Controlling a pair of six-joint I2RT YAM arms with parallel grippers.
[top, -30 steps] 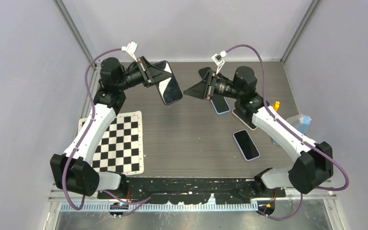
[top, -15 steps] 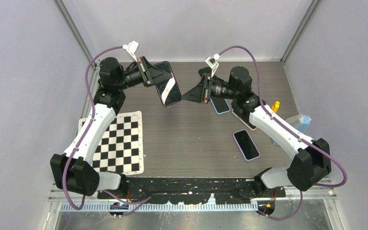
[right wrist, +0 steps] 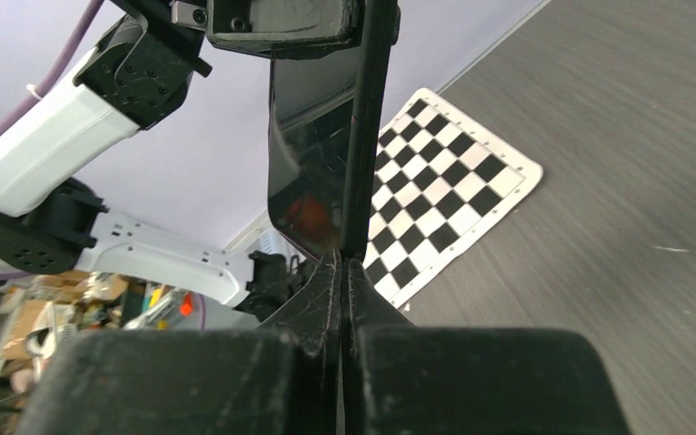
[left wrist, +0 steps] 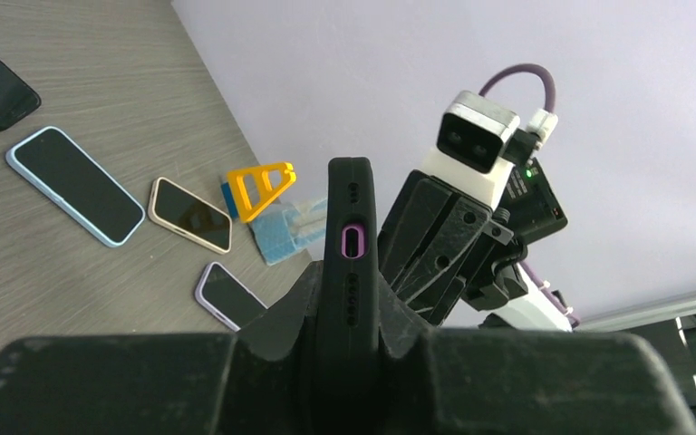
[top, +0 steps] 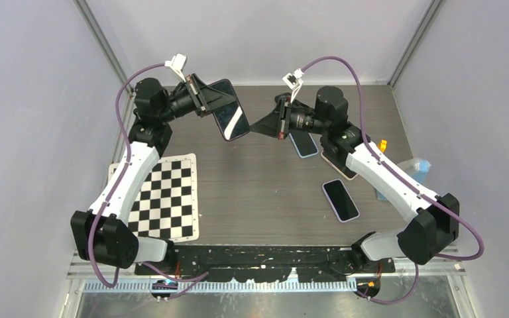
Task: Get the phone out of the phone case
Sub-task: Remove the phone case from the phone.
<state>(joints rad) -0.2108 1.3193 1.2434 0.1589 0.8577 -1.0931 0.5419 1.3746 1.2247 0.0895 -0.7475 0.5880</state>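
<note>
The phone (top: 232,120) sits inside its black phone case (left wrist: 352,208) and is held up off the table (top: 265,192), its long axis running out from the left pincer (top: 212,105) toward the right arm, with the glossy screen turned up and toward the near side. The end with the charging port faces back at the left wrist camera, so that view sees the phone edge-on, standing upright between the 2 fingers. The left pincer is clenched across the thickness of the case at that port end, and the rest of the phone sticks out beyond its fingertips. The right pincer (top: 254,126) is clenched tight, its 2 fingers pressed together with no gap. Its tip meets the free end of the phone from the right. In the right wrist view the case edge comes straight down to the closed fingertips (right wrist: 337,265). Whether they nip the rim of the case cannot be told. On the table below and behind the right pincer lie 3 more phones: a light blue one (top: 303,144), a beige one (top: 338,165) partly under the right arm, and a lilac one (top: 340,199) nearer the bases. A black phone (top: 283,101) lies just beyond the right pincer. A yellow clip (top: 382,145) and a blue packet (top: 416,171) sit to the right of that arm. A checkerboard sheet (top: 166,195) lies under the left arm, well apart from both pincers. Nothing stands between the 2 pincers except the phone itself.
</note>
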